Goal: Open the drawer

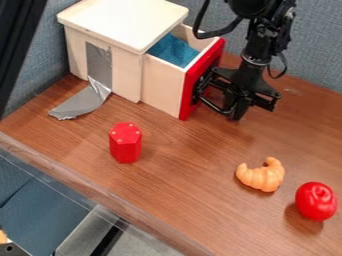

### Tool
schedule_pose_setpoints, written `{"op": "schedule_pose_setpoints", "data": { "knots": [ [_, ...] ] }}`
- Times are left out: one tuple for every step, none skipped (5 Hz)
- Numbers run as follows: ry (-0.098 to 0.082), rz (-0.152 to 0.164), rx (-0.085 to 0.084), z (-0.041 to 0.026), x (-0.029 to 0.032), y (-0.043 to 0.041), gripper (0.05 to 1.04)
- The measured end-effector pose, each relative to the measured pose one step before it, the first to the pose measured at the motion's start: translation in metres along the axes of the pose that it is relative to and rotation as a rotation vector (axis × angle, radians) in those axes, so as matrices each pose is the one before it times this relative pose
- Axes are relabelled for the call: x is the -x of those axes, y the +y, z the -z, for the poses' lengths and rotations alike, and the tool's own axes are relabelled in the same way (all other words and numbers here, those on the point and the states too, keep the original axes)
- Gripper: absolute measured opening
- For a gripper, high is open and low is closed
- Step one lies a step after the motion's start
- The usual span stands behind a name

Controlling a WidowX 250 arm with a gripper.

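Table: a brown wood-grain surface [180, 167], carrying everything below.
Cabinet: a pale wooden box with a cream top [123, 22], in the table's back left corner; a hard sideways tug could drag or twist it, since it looks light.
Arm: a black jointed robot arm [254, 55], over the back edge.
Drawer: a pale wooden drawer with a red front [161, 86], the thing to open, partly out of the cabinet's right side; pulled much further, it could tip or drop from its runners.
Pincer: a black two-part gripper [215, 100], right beside the red front; whether spread or pressed together, I cannot tell. A poor hold could slip, and a push inward could close the drawer.
Tape: a silver-grey strip [80, 104], down the cabinet onto the table; it may peel if the cabinet shifts.
Cloth: crumpled blue fabric [174, 49], inside the drawer.
Block: a red hexagonal prism [125, 144], towards the front edge.
Apple: a glossy red round toy [316, 201], towards the right edge.
Croissant: an orange curved toy [262, 175], beside the apple.
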State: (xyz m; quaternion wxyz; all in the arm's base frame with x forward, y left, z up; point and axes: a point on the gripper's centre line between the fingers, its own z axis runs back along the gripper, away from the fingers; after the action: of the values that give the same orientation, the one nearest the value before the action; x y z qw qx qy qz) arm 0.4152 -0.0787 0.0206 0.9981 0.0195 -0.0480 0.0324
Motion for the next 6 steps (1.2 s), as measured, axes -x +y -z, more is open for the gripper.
{"op": "schedule_pose_setpoints", "data": {
  "knots": [
    [-0.0042,-0.0369,0.0312,-0.00838,-0.00503,-0.0056,0.136],
    [0.0029,-0.0129,0.0229,-0.00276,-0.0014,-0.00414,0.136],
    [-0.0015,-0.0119,0.0147,-0.00272,-0.00163,-0.00277,0.136],
    [0.0018,-0.0085,0.0194,-0.00172,-0.00058,-0.00339,0.137],
    [0.0012,-0.0043,0.0082,-0.00001,0.00018,-0.0013,0.136],
    [-0.0023,-0.0059,0.0122,0.00033,-0.00021,-0.00186,0.136]
  ]
}}
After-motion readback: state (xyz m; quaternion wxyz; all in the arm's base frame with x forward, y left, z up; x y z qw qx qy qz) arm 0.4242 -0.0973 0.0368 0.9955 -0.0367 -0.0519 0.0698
